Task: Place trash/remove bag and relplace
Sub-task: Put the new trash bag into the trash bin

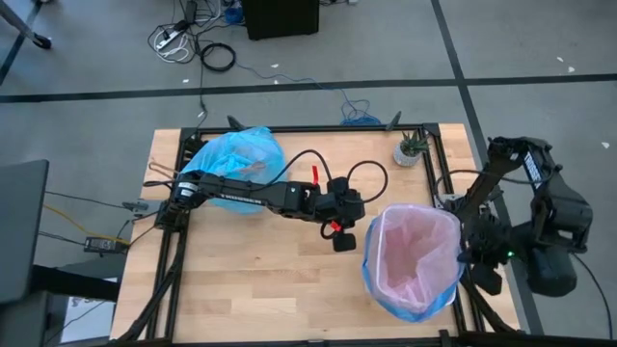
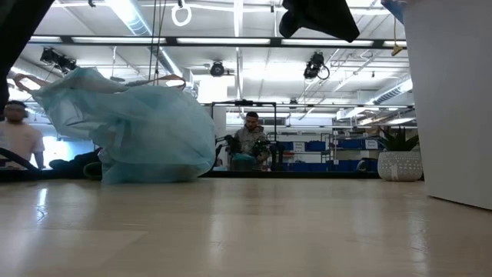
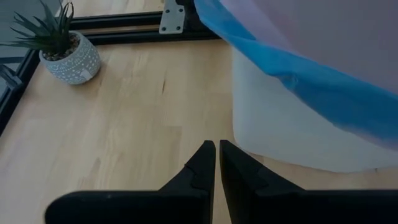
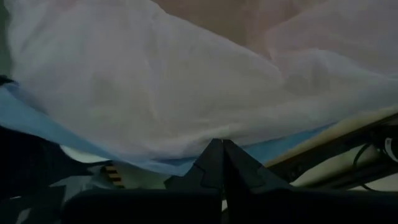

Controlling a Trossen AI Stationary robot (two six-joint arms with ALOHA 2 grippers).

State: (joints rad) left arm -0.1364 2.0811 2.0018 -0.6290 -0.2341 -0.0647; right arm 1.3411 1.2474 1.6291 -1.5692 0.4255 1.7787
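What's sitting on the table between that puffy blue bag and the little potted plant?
Nothing: from the high view, only bare wooden table lies between the blue bag and the potted plant; a black cable loops nearby.

Two dark arms over the table — one left gripper [image 1: 343,234], one right gripper [image 1: 469,258], each with two fingers pressed together.

One light-blue bag [image 1: 234,160], bunched, far left on the table [image 1: 260,280].

One white bin [image 3: 292,134] on the right, lined with one pale pink bag [image 1: 416,253] with a blue rim band.

One small potted plant [image 1: 412,147] at the far right corner.

Two people in the room beyond — one at the left edge [image 2: 17,137], one seated at centre [image 2: 250,141].
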